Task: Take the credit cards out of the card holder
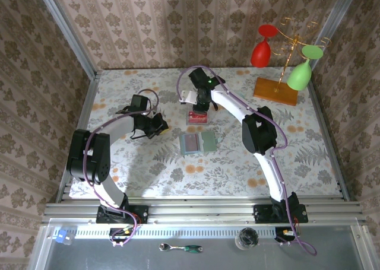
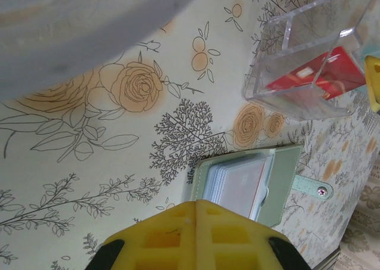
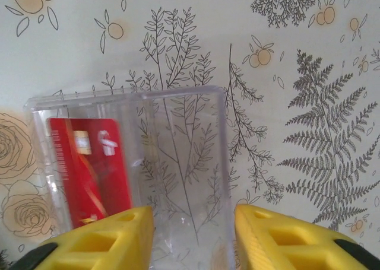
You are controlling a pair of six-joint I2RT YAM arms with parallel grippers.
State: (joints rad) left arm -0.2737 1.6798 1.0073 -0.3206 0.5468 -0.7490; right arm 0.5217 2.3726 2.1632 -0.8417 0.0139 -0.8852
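The card holder lies open and flat mid-table, a pale green wallet with clear sleeves; a faint reddish card shows through them. One red credit card lies inside a clear plastic box just behind the wallet. My right gripper hangs over that box, open, its fingers either side of the box's right wall and gripping nothing. Left of the wallet, my left gripper is shut and empty, its tips near the wallet's edge.
A gold rack on a wooden base stands at the back right, holding a red glass and a green glass. Patterned walls close in the table. Past the front rail lie a ratchet tool and a small cup.
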